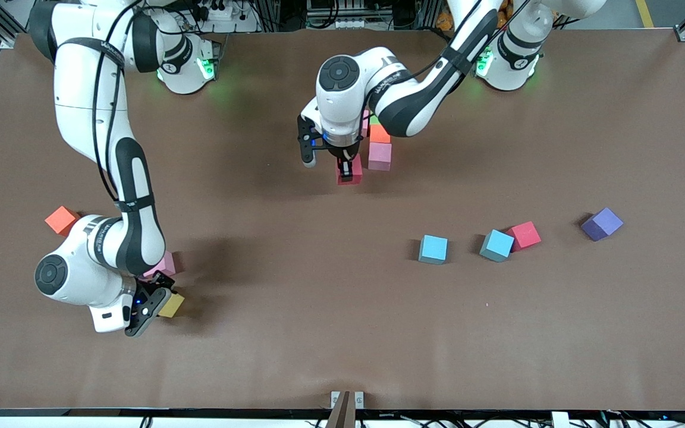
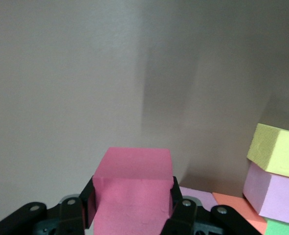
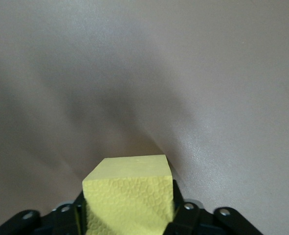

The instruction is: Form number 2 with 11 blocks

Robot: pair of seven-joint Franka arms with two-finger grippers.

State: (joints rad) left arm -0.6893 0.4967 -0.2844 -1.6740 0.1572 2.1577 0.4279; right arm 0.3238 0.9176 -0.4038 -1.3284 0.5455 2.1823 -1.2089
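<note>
Blocks: left gripper (image 2: 132, 208) fingers clamp a pink block (image 2: 132, 188); right gripper (image 3: 127, 210) fingers press both sides of a yellow block (image 3: 128, 191).

This was a robotics lab, a test bench rather than any home or shop. A wide table (image 1: 342, 333) covered in plain brown matting filled the front view, edged by aluminium framing at the 1 o'clock and 11 o'clock corners. Two white industrial arms were bolted along the 12 o'clock edge, their bases glowing with green status lights, black cables strapped along their links. Power strips, plugs and bundled wiring crowded the strip past the table at 12 o'clock, and more cabling ran under the 6 o'clock edge, where a small metal bracket (image 1: 347, 400) was fixed. Small coloured foam cubes (image 1: 433, 249) scattered on the matting looked like practice props.
</note>
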